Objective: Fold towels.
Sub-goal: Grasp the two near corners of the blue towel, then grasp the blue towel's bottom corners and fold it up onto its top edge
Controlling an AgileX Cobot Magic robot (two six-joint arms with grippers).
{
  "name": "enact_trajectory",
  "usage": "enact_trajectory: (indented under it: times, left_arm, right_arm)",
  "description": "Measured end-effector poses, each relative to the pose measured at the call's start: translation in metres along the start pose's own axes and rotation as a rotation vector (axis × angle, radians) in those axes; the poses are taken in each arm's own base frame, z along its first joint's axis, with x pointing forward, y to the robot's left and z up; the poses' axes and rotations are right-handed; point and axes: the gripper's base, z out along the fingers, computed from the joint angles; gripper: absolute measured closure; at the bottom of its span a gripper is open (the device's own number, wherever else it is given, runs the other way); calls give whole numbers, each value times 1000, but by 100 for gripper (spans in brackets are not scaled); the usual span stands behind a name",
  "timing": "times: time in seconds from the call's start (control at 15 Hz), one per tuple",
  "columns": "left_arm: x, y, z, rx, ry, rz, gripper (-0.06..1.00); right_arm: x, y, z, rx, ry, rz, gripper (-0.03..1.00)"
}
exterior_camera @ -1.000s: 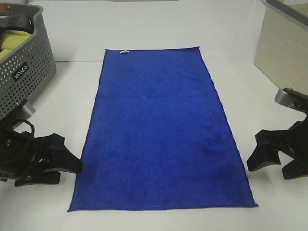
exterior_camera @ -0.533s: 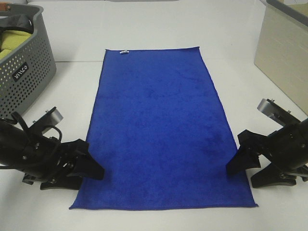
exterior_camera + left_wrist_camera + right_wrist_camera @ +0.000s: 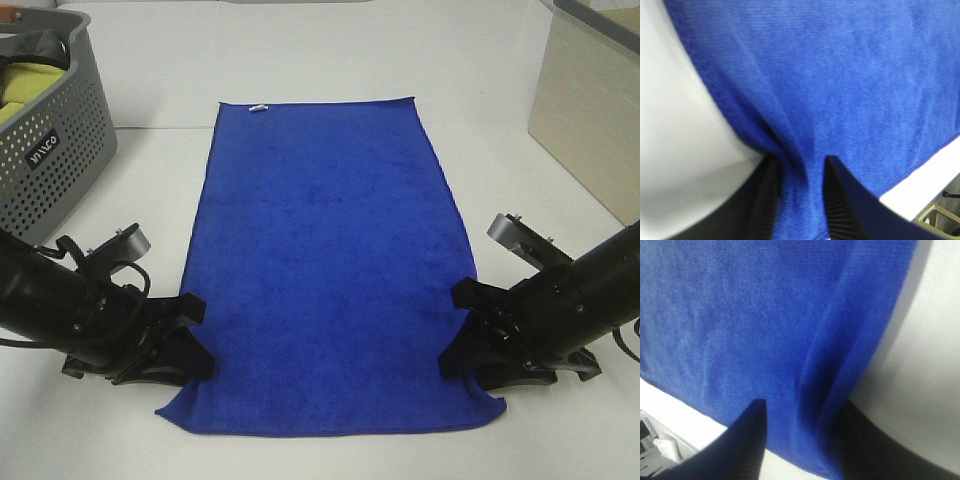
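The royal-blue towel [image 3: 325, 250] lies flat on the white table, its long side running away from the camera and its white tag [image 3: 258, 108] at the far edge. My left gripper [image 3: 195, 340] sits on the towel's left long edge close to the near corner. In the left wrist view the towel [image 3: 830, 75] puckers into a ridge pinched between the black fingers [image 3: 842, 200] of the left gripper [image 3: 800, 165]. My right gripper [image 3: 460, 335] sits on the opposite long edge. There a raised fold of towel [image 3: 740, 315] is caught in the right gripper [image 3: 800, 410].
A grey perforated basket [image 3: 50, 150] stands at the far left with a yellow-green cloth [image 3: 25, 85] inside. A beige box [image 3: 590, 110] stands at the far right. White tabletop [image 3: 330, 50] surrounds the towel.
Both grippers have slid inward from the bare table onto the towel's long edges and closed on the cloth. The near corners have drawn inward and the near edge now curves.
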Motion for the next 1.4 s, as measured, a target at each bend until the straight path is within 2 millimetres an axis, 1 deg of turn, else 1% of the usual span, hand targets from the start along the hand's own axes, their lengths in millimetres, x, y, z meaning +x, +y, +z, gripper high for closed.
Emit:
enact_trajectory:
  times: [0.07,0.13,0.2,0.33,0.4,0.53,0.6,0.67,0.73,0.8,0.93,1.0,1.13,1.2,1.27,1.33,1.4]
  left_arm:
    - [0,2,1,-11,0,0,79]
    - [0,2,1,-19,-3,3,92]
    - [0,2,1,-20,-1,6,93]
    - [1,2,-1,-24,3,29,94]
    - [3,-1,-6,-22,-6,37,93]
    - [13,-4,-17,-18,-15,43,93]
    - [26,-3,-23,-20,-7,32,93]
    - [37,-1,-27,-20,8,19,93]
    - [47,-1,-30,-12,21,6,93]
    - [56,-1,-34,-6,33,-1,93]
    - [73,-1,-41,9,47,-6,93]
    - [77,-3,-45,25,52,1,93]
    - [78,-9,-51,57,33,15,93]
    - [78,-9,-51,57,33,15,93]
    - [69,-19,-59,84,-27,40,94]
    - [59,-24,-62,96,-56,45,94]
    - [59,-24,-62,96,-56,45,94]
  right_arm:
    - [-1,-1,2,17,-7,32,66]
    - [-1,-3,2,44,-15,51,86]
    - [-1,-3,2,48,-13,65,96]
    - [-1,-3,2,47,-10,72,97]
    - [0,-3,1,46,-8,73,97]
    - [9,-2,-4,58,-10,64,97]
    - [22,-1,-9,59,-5,70,97]
    - [27,-1,-11,58,-4,74,97]
    - [42,0,-15,50,12,83,97]
    - [51,1,-17,48,19,85,97]
    - [69,0,-20,47,35,92,97]
    - [75,1,-21,42,40,92,97]
    - [76,5,-27,28,20,76,97]
    - [76,5,-27,28,20,76,97]
    - [65,12,-36,15,-36,43,97]
    - [55,16,-41,7,-66,36,97]
    - [55,16,-41,7,-66,36,97]
